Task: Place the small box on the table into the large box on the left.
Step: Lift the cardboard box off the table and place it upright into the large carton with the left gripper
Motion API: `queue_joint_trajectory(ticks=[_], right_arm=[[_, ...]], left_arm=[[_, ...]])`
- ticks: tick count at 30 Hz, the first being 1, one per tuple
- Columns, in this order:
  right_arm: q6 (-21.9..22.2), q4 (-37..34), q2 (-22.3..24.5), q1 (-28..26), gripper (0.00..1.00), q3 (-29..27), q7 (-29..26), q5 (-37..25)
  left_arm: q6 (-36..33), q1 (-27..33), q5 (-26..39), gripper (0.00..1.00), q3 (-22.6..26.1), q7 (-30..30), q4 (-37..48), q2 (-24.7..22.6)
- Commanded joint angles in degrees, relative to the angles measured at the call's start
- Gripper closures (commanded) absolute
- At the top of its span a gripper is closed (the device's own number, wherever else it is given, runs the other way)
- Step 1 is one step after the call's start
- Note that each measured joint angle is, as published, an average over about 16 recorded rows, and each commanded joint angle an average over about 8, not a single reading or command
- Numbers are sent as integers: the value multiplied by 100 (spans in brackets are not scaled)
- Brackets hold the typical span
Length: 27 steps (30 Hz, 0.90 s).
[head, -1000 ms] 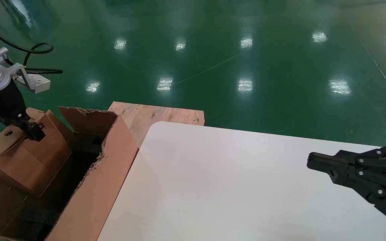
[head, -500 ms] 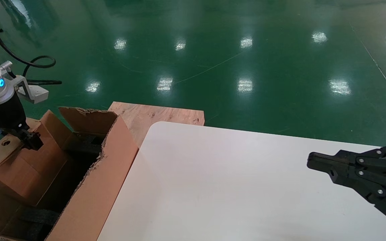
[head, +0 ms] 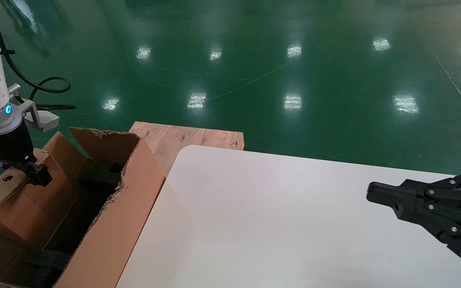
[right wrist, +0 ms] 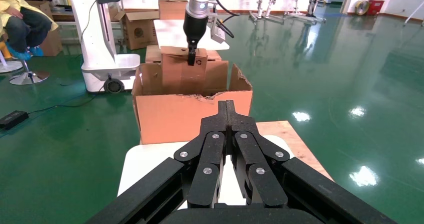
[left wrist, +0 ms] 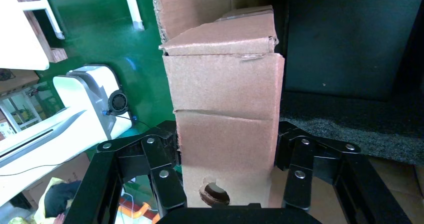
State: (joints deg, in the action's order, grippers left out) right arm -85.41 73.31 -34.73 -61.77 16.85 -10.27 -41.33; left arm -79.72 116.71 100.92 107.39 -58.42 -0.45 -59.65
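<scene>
Your table [head: 294,224] no longer carries the load: in the head view its white top is bare apart from the right gripper [head: 374,194] hanging over its right side with its fingers pressed together, parked. Beyond the table's far left corner lies a plywood board [head: 186,140]. Just beside the table's left edge stands the large box [head: 122,212], torn flaps up and dark foam [head: 50,260] showing on its floor. The small box [head: 26,204] hangs tilted inside that opening, its lower part already below the rim, its punched hole facing up. The left gripper [head: 34,172] has its fingers [left wrist: 165,179] clamped on the small box from both sides; the wrist view shows cardboard filling the gap between them. So you are, by the look of it, most of the way through: the carry is done, and what remains is lowering the small box onto the foam, opening the fingers and lifting the left arm clear.
</scene>
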Motion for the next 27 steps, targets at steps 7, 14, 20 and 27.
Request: queue_joint_trajectory(ticks=[7, 14, 20, 27], right_arm=[[1, 0, 1, -1, 100, 3, 1, 2], [2, 0, 2, -1, 100, 5, 2, 3], [3, 0, 3, -1, 100, 7, 3, 5], [4, 0, 4, -2, 100, 9, 4, 6]], left_arm=[[200, -178, -4, 100, -3, -93, 25, -2], [304, -196, -102, 100, -71, -158, 31, -22], [121, -76, -293, 100, -203, -174, 15, -95], [90, 21, -383, 100, -266, -166, 10, -148]])
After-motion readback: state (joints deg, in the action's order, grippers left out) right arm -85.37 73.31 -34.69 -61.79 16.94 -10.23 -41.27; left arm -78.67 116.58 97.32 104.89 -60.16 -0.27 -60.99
